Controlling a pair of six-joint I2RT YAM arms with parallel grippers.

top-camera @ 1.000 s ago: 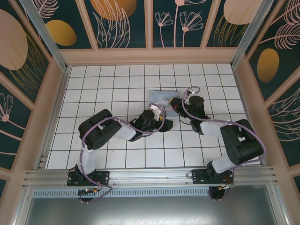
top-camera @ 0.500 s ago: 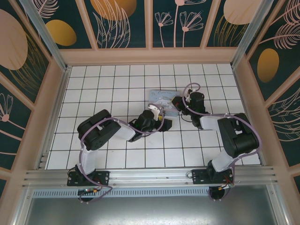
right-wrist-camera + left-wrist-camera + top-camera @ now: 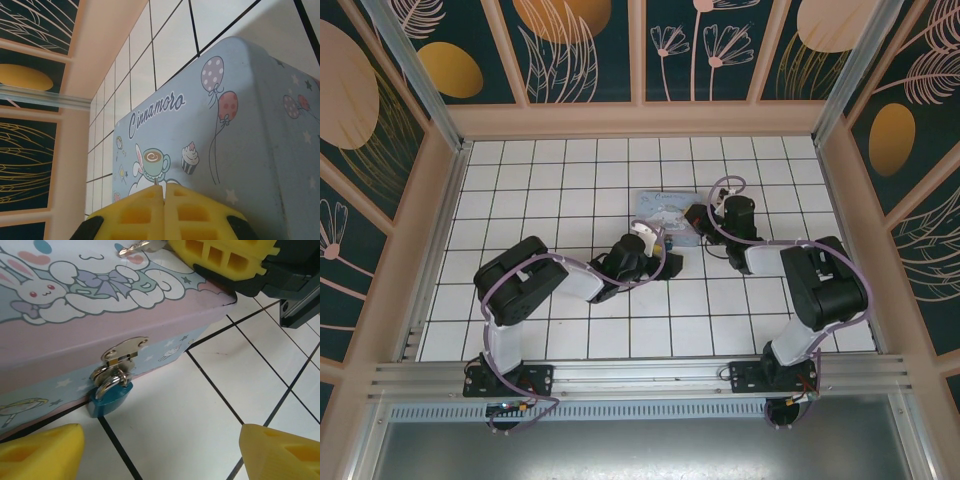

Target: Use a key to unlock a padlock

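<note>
The padlock [image 3: 111,395] hangs from the hasp [image 3: 122,352] of the tin [image 3: 165,325], the key [image 3: 140,247] over its lid

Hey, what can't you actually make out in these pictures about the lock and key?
- Left wrist view: the key runs off the top edge.
- Right wrist view: the shut right gripper hides whether it pinches the key.
- Left wrist view: the padlock turns its keyhole away.
- Top view: both too small.

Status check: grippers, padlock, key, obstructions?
Left gripper open, facing small teal padlock hanging from hasp of pale blue cartoon tin. Right gripper shut over tin lid, small silver key beside it. Nothing blocking padlock.
</note>
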